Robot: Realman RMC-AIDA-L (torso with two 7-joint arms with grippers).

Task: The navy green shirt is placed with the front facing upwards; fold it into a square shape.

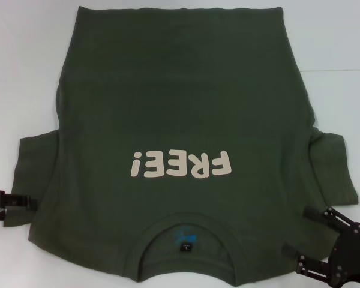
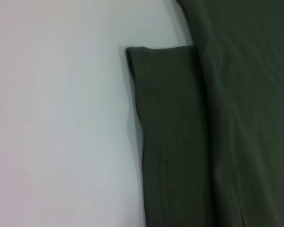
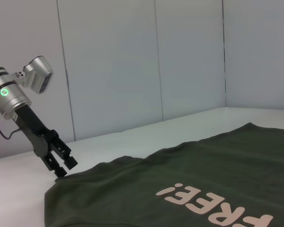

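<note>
Across the white desk (image 1: 348, 72) we see the navy green shirt (image 1: 180, 108) spread flat, front up, its cream "FREE!" lettering (image 1: 181, 164) and collar (image 1: 186, 243) nearest the robot. Our left pincer (image 3: 62, 166) sits at the shirt's left sleeve (image 1: 33, 174), tips down at the sleeve's edge; it is apart, not clamped on the cloth. Our right pincer (image 1: 315, 240) hovers by the right shoulder beside the collar, its fingers (image 1: 320, 213) spread apart over the fabric.
</note>
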